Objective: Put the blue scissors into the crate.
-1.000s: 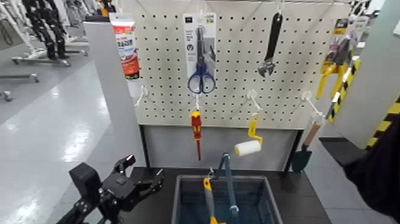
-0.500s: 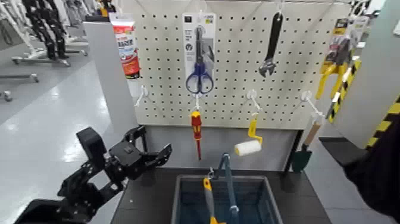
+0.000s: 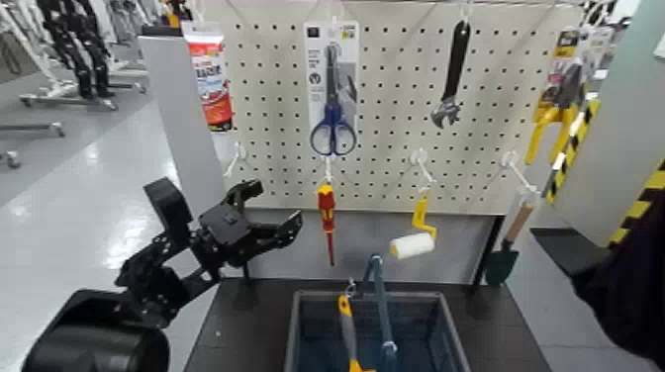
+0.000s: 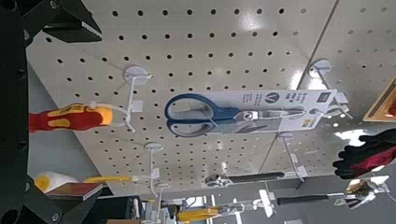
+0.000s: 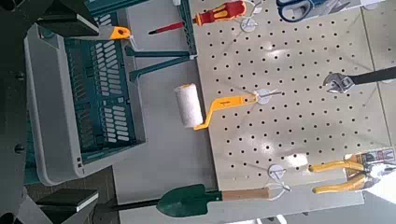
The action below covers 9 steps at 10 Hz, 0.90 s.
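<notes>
The blue scissors [image 3: 333, 132] hang on their tall white card from a hook high on the pegboard, handles down. In the left wrist view the blue scissors [image 4: 201, 114] fill the middle of the picture. My left gripper [image 3: 271, 208] is raised to the left of and below the card, open, apart from it and holding nothing. The crate [image 3: 297, 331] stands at the foot of the board with its arched handle up. My right gripper [image 5: 79, 112] shows only in its own wrist view, its fingers wide apart beside the crate [image 5: 42, 112].
A red-and-yellow screwdriver [image 3: 326, 213] hangs just under the scissors, a paint roller [image 3: 411, 242] and a wrench [image 3: 450, 74] to their right. A trowel [image 3: 505, 252] and yellow pliers [image 3: 554, 109] hang farther right. An orange-handled tool [image 3: 344, 322] lies in the crate.
My left arm has risen from the table's front left and reached up and right toward the pegboard, its gripper staying open. The scissors still hang on their hook.
</notes>
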{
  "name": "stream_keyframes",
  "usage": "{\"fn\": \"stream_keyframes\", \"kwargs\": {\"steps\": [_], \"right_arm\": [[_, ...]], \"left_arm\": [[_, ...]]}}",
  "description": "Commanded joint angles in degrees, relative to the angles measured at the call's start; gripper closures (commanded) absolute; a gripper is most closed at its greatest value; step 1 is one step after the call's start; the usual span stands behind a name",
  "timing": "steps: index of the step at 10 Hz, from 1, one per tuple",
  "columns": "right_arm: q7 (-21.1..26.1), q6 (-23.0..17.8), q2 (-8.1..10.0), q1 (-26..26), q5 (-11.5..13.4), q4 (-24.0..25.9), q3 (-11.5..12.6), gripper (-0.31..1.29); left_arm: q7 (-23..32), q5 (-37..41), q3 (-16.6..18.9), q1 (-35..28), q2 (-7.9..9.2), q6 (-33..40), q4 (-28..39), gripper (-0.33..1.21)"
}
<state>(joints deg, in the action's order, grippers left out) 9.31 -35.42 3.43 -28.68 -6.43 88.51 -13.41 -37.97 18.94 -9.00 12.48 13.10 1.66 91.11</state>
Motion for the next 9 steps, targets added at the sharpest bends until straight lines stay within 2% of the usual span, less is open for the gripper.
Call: {"fn": "stream_keyframes", "kwargs": {"steps": [1, 4, 9], "right_arm": [[-0.2, 0.0, 0.09, 0.2, -0.2, -0.1, -0.1, 0.08], [-0.3, 0.1, 0.18, 0.5, -0.3, -0.1, -0.3, 0.08], [-0.4, 0.1, 0.62, 0.9, -0.7, -0.2, -1.1, 0.09]], "left_arm": [[-0.9, 0.0, -2.0, 4.5, -0.18, 1.8, -2.0, 0.17], [-1.8, 0.0, -3.4, 8.9, -1.06, 4.0, -4.4, 0.17], [-3.6, -1.3, -5.3, 17.2, -1.59, 7.1, -9.6, 0.17]]}}
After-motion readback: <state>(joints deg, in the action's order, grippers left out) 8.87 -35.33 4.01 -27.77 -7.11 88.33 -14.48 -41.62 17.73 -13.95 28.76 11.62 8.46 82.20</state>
